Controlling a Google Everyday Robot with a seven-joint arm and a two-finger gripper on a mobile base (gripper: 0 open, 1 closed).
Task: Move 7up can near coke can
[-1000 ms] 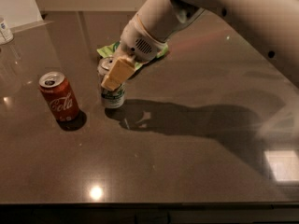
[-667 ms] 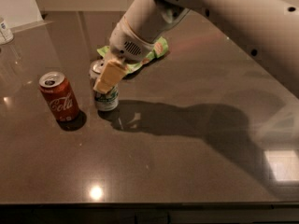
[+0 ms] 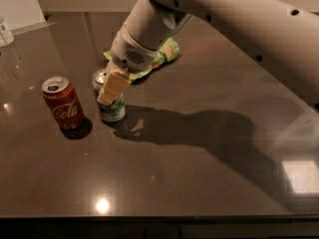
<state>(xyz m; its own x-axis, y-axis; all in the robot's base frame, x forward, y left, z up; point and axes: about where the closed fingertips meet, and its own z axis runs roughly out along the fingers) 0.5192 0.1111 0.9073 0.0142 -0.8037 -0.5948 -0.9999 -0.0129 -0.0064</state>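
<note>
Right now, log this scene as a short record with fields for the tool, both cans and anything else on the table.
tool: at the top of the 7up can, opening to let it go; arm reaches in from the upper right
7up can: upright, just right of the coke can, a small gap between them
coke can: upright on the dark table, untouched
green snack pouch: behind the 7up can, partly hidden by the arm

— Where is the gripper (image 3: 107,92) hanging?
— Low over the dark table (image 3: 199,178). It is letting go of the upright 7up can (image 3: 113,111), which is standing just beside the coke can (image 3: 62,106), not touching.
</note>
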